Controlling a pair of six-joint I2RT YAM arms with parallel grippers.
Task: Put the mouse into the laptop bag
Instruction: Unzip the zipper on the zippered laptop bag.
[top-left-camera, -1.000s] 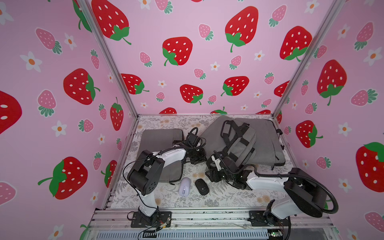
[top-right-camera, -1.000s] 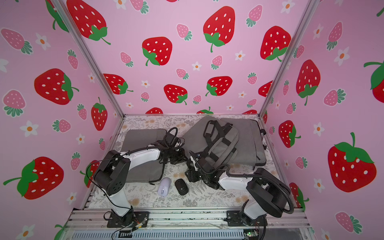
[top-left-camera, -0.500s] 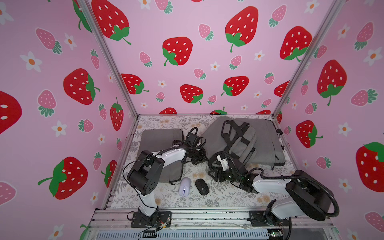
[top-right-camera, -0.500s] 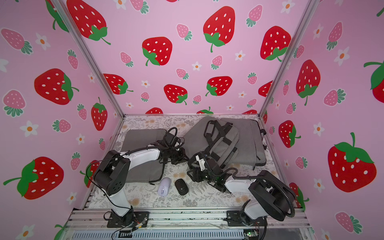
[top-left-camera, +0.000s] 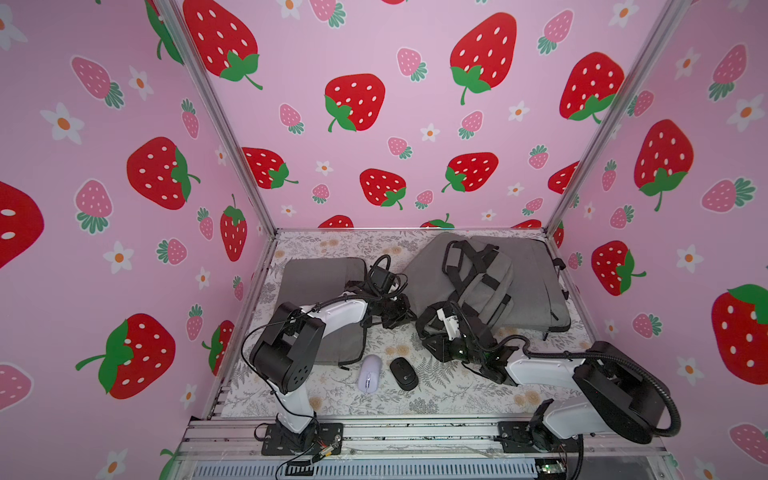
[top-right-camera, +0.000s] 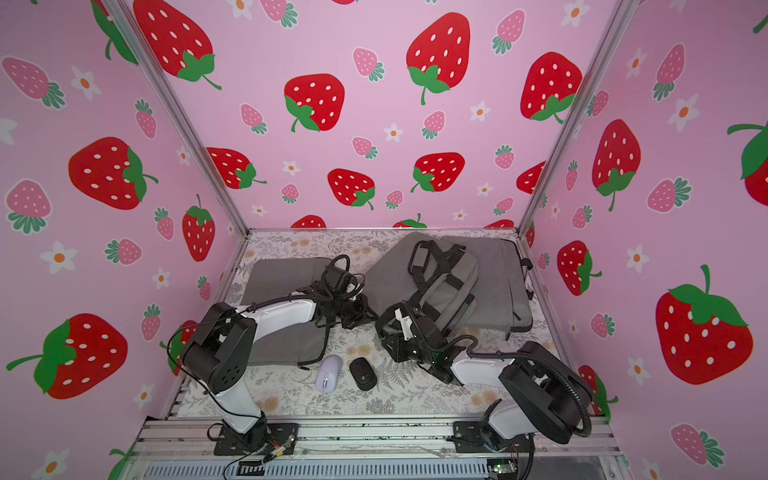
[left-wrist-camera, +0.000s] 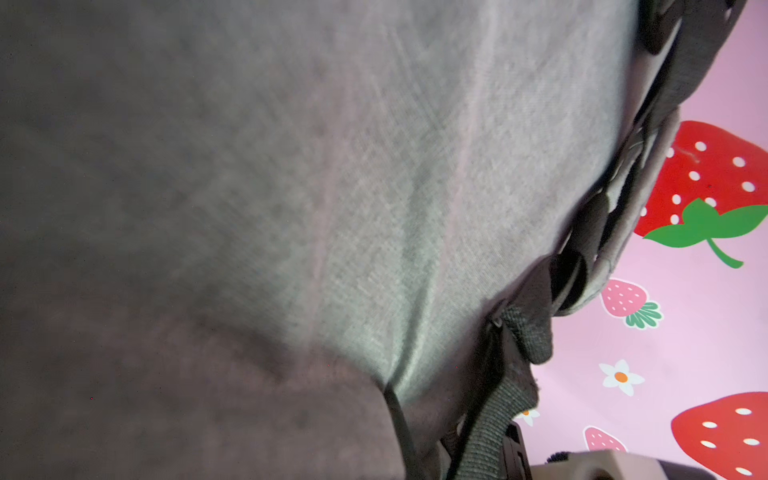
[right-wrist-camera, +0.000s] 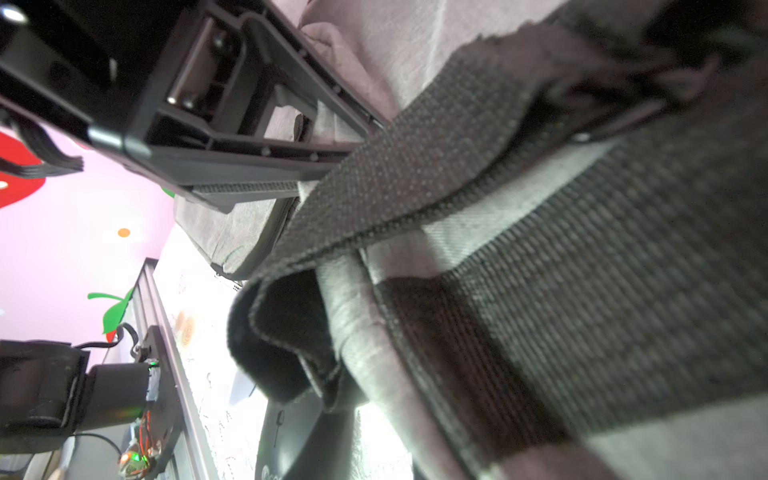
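Two mice lie side by side on the floral mat, a lavender mouse (top-left-camera: 370, 372) (top-right-camera: 329, 372) and a black mouse (top-left-camera: 403, 373) (top-right-camera: 362, 373). Neither gripper touches them. The grey laptop bag (top-left-camera: 488, 282) (top-right-camera: 451, 286) with dark straps lies beyond them. My left gripper (top-left-camera: 400, 311) (top-right-camera: 360, 313) is shut at the bag's near left edge, and grey bag fabric (left-wrist-camera: 374, 187) fills the left wrist view. At the bag's near end is my right gripper (top-left-camera: 441, 332) (top-right-camera: 402, 330). Its jaws are hidden behind bag fabric and strap (right-wrist-camera: 415, 178). The black mouse (right-wrist-camera: 282, 440) shows below.
A flat grey sleeve (top-left-camera: 320, 276) lies at the left under my left arm. Another grey sleeve (top-left-camera: 540, 286) lies at the back right under the bag. Pink strawberry walls close three sides. A metal rail (top-left-camera: 395, 432) runs along the front.
My right gripper has moved in closer to the bag's near end and narrowed its jaws. The left gripper and both mice have stayed put.
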